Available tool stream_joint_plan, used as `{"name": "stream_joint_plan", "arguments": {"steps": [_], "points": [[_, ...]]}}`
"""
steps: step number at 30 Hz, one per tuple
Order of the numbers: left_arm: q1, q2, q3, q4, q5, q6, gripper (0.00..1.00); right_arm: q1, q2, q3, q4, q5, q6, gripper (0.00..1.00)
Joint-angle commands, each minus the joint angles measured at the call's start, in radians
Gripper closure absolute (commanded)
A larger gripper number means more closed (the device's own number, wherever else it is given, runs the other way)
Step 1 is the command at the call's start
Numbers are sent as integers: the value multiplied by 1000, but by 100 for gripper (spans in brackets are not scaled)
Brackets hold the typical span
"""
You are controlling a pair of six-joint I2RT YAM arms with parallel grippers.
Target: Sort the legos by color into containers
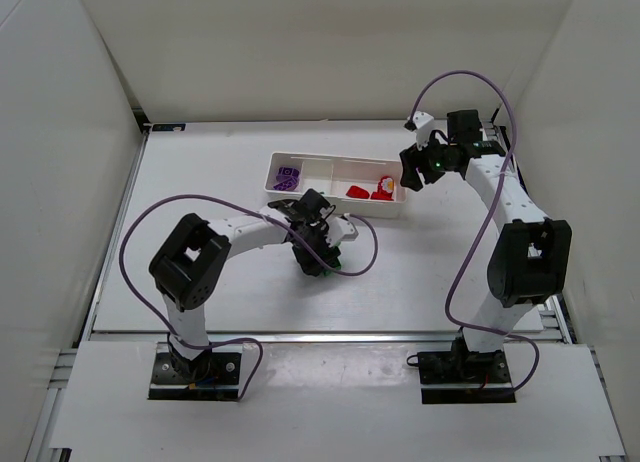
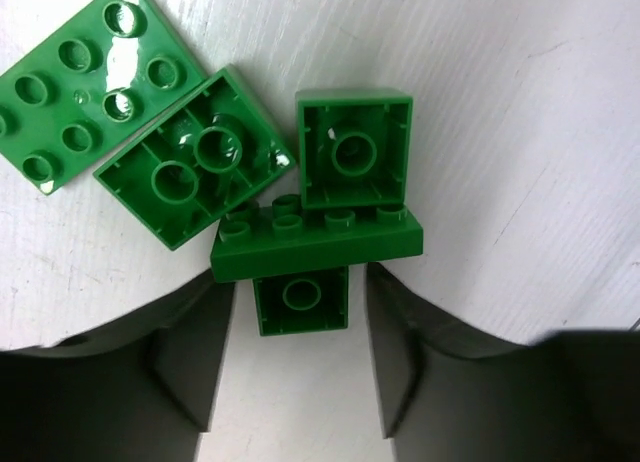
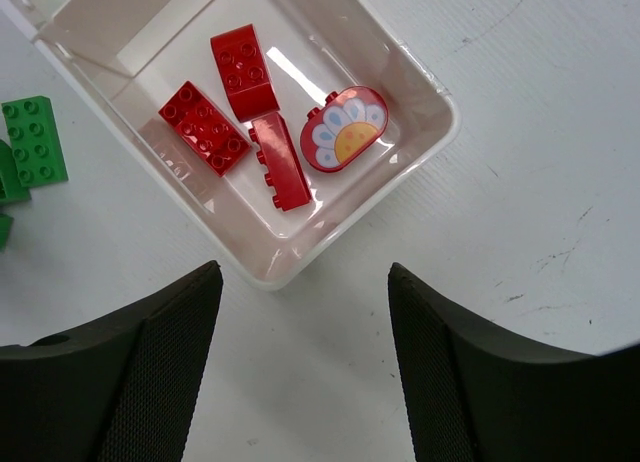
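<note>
Several green legos lie on the table in the left wrist view: a flat plate (image 2: 85, 82), two upturned bricks (image 2: 195, 157) (image 2: 353, 147), a long brick (image 2: 315, 244) and a small upturned brick (image 2: 300, 300). My left gripper (image 2: 299, 282) is low over them, with a finger on each side of the small brick and a thin gap at both sides. The white tray (image 1: 335, 204) holds purple legos (image 1: 287, 178) in its left compartment and red legos (image 3: 205, 127) in its right one. My right gripper (image 3: 303, 272) hangs open over the table beside the tray's right end (image 3: 440, 132).
A red rounded piece with a flower print (image 3: 345, 129) lies among the red bricks. Green legos (image 3: 35, 137) show at the left edge of the right wrist view. White walls enclose the table on three sides. The left arm's purple cable (image 1: 365, 257) loops over the table.
</note>
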Motion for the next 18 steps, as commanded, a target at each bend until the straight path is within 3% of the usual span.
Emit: {"name": "stream_joint_plan", "arguments": {"steps": [1,5,8,18], "points": [[-21,11,21,10,8,-19,38,-7,-45,2,2,-28,-10,29],[-29,-6,15,3,8,-17,56,-9,-40,5,0,-30,-18,30],[-27,-38,5,-17,2,-6,61,-9,-39,-1,2,-36,-17,31],[-13,-241,8,-120,-4,-8,64,-3,-48,-9,20,-74,14,31]]}}
